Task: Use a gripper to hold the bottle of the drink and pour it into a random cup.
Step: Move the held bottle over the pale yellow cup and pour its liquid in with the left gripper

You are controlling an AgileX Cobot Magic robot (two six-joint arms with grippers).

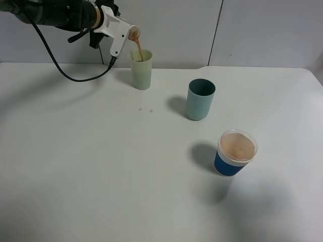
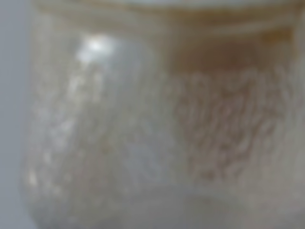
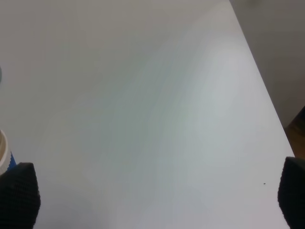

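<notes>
Over the cup [image 1: 141,70] at the back left of the tabletop [image 1: 101,166], with jaws of the left gripper [image 1: 121,36] pinching the tipped, pouring bottle of the drink [image 1: 133,34] and those of the right gripper [image 3: 155,191] spread idle: could miss the slim rim if tilted faster, adding to 2 drops [image 1: 140,108] nearby.

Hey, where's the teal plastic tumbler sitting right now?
In the exterior high view, the teal plastic tumbler stands upright right of centre on the white table, between the pale yellow-green tumbler and the blue-and-white paper cup.
</notes>
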